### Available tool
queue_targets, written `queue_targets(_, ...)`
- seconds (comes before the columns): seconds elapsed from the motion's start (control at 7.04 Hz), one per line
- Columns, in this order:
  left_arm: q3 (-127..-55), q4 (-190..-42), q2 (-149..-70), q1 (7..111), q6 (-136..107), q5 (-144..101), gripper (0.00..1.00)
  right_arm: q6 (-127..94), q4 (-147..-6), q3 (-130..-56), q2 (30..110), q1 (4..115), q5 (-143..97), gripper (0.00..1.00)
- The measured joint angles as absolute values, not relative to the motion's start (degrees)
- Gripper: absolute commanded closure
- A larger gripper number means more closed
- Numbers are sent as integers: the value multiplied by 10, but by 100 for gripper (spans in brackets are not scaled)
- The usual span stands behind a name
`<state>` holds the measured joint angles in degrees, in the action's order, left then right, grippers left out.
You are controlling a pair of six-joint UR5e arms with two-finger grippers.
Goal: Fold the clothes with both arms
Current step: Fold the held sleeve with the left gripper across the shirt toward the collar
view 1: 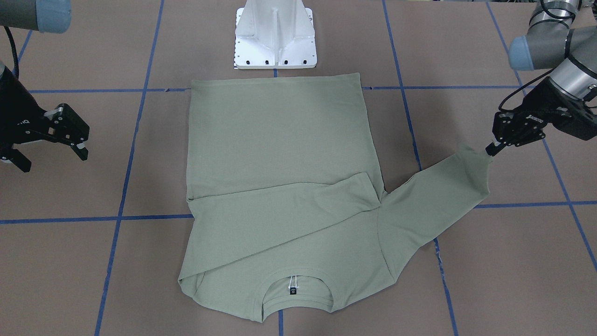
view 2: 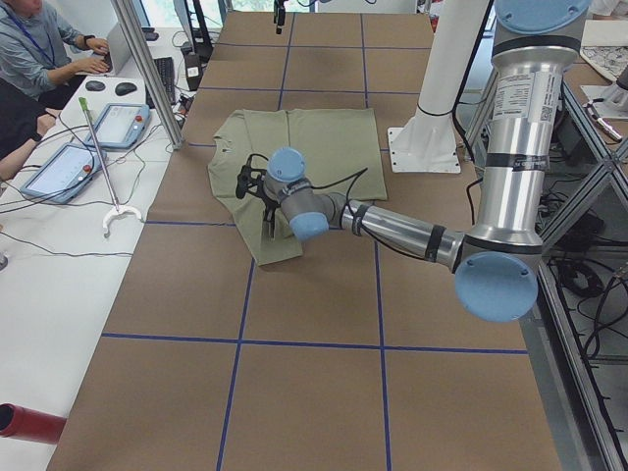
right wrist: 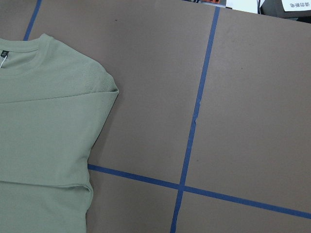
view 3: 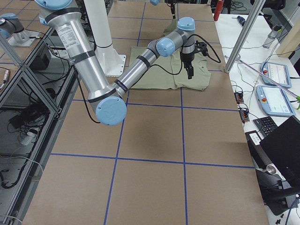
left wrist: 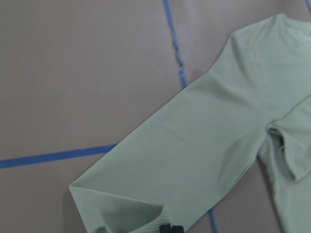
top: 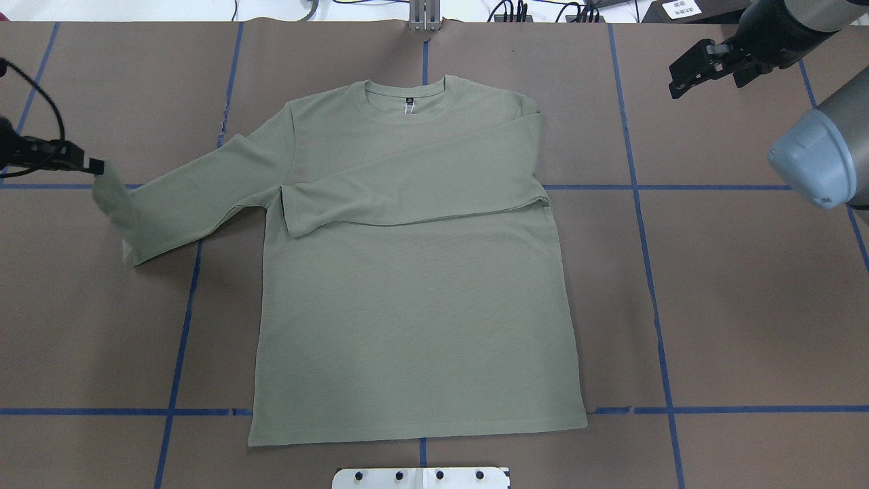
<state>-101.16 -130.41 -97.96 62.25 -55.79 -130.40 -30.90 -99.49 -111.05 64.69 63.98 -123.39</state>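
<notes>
Shirt lies flat, centred on table; one sleeve folded across chest; other sleeve's cuff raised, clamped in left gripper; right gripper well clear of shirt, jaws apart

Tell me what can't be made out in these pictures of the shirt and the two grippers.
Neck label print: too small in the front-facing view.
Left gripper fingertips: cut off by the bottom edge in the left wrist view.
Shirt chest beneath the folded sleeve: covered in every view.
Right gripper: outside its own wrist view.
</notes>
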Motion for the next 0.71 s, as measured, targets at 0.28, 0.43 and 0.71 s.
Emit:
queue_targets(0.28,-1014,-1113,-1154,550,-658,-1241,100,-310,-995,-1111,650,640,-1234,0)
queue_targets(0.43,-979,-1042,-1252,514,-711,-1212,100,-310,-995,-1110,652,640,-1234,0)
queue_targets(0.71,-807,-1014,-1446,444,-819,-1154,100,-311,-995,-1110,653,641,-1234,0)
